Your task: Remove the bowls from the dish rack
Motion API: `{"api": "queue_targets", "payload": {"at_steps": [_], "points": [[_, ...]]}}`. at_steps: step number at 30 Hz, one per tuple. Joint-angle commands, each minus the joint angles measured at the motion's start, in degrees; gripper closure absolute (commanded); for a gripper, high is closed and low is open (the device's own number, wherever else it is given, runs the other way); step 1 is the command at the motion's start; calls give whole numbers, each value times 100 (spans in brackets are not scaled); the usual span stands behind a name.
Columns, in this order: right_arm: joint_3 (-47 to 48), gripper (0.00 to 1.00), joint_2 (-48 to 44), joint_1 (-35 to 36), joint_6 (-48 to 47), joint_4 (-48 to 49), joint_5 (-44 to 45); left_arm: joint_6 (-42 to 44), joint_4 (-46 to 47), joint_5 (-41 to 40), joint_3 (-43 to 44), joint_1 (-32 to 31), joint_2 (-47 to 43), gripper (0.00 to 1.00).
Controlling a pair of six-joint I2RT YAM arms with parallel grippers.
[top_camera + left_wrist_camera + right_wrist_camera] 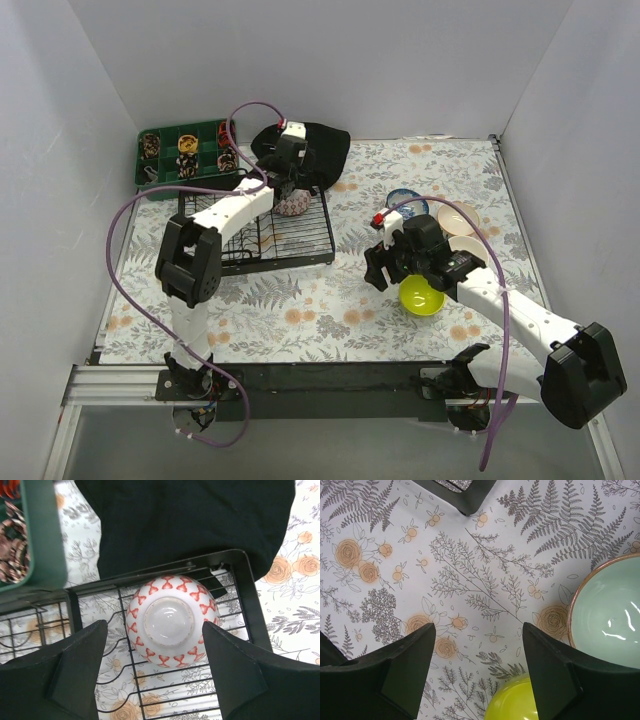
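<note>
Floral tablecloth (330, 310) covers the table. Right gripper (479, 630) wide open, holding nothing, above the cloth by lime-green bowl (421, 296) and mint bowl (610, 615). Left gripper (155, 630) open, straddling upturned red-patterned bowl (170, 617) in dish rack (300, 245) (contact unclear). Green tray (165, 160) and black cloth (325, 150) behind, white walls (350, 60) around
</note>
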Motion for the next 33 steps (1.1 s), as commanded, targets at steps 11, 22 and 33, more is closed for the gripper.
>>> {"api": "queue_targets", "payload": {"at_steps": [11,22,33], "points": [[-89,22,-215,1,80,160,-101,-648,-711,881,614,328,663,28],[-36,22,-163,1,80,186,-171,-780,-869,1083,492,346,646,57],[280,21,285,-7,843,1063,-742,-912,-571,1268,-431,346,-461,100]]}}
